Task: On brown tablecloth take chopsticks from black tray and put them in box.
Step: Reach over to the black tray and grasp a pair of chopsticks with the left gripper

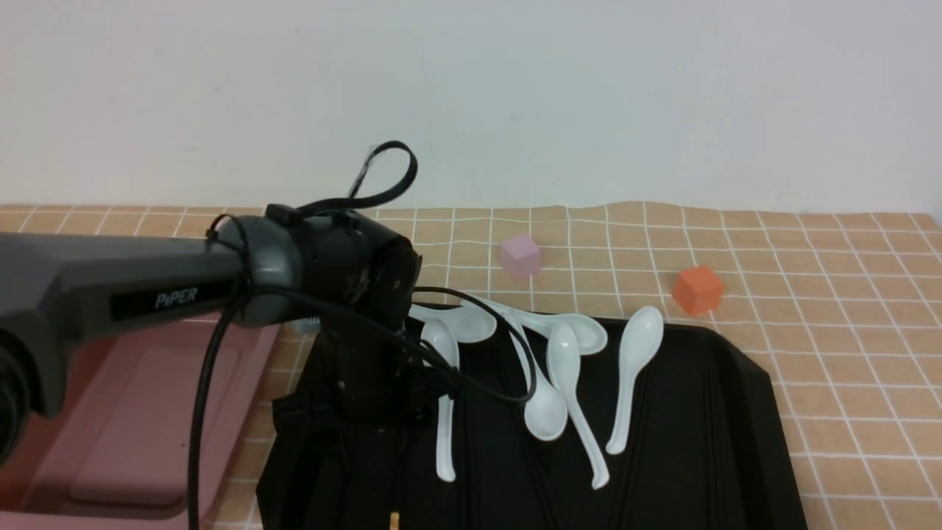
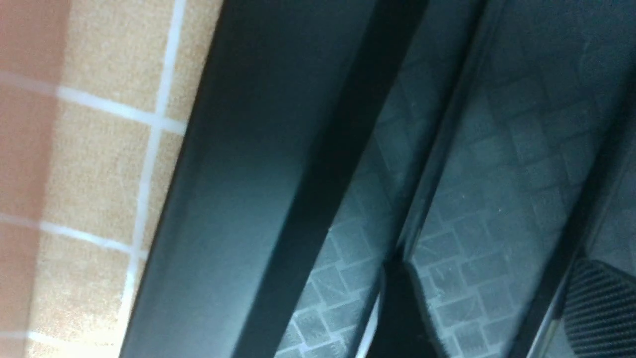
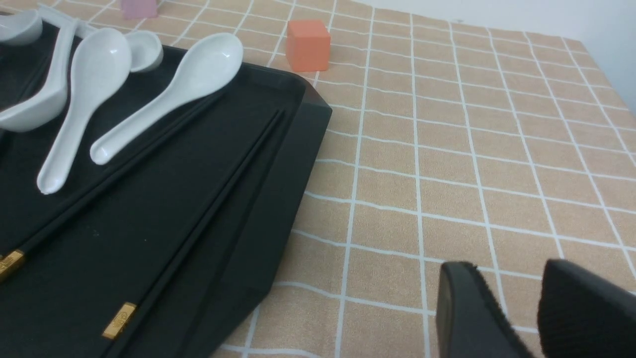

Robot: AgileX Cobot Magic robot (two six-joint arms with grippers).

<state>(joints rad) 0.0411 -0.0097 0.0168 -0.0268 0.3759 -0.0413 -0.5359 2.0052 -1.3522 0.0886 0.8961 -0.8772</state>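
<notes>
The black tray [image 1: 721,412] lies on the brown tablecloth [image 1: 846,294]. The chopsticks rest on its floor: one thin black stick [image 3: 74,211] and another [image 3: 198,219], gold ends toward the near side. A gold tip [image 1: 395,521] also shows at the tray's near edge. The pink box [image 1: 132,412] stands left of the tray. My left arm's wrist [image 1: 346,265] hangs over the tray's left part and hides its fingers there. Up close, my left gripper [image 2: 492,278] is open just above the tray floor, a thin dark line beside its ribbed pad [image 2: 603,308]. My right gripper [image 3: 514,293] is open over bare cloth, right of the tray.
Several white soup spoons [image 1: 633,375] lie across the tray's far half. A small pink cube [image 1: 521,255] and an orange cube [image 1: 697,289] sit on the cloth behind the tray. A black cable [image 1: 471,386] loops from the left wrist.
</notes>
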